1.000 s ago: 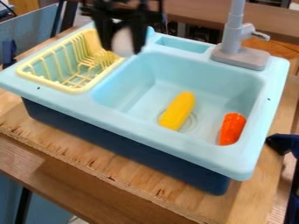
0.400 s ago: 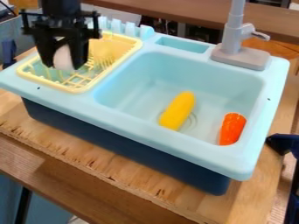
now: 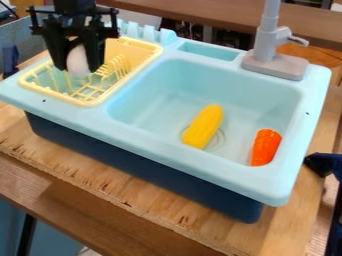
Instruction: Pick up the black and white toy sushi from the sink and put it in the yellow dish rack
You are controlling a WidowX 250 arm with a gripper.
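Holding a white egg-shaped object (image 3: 78, 62) clasped between the jaws of the black gripper (image 3: 77, 69), at the yellow dish rack (image 3: 145, 55) on the left of the light-blue toy sink (image 3: 184, 155). To the right, in the basin (image 3: 150, 102), lying apart: a yellow oblong toy (image 3: 204, 126) and, farther right, an orange toy vegetable (image 3: 266, 147). Beyond, at far right, a gray faucet (image 3: 267, 46).

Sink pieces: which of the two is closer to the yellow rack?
The yellow piece, mid-basin, partly over the drain. The orange piece is farther off, toward the picture's right.
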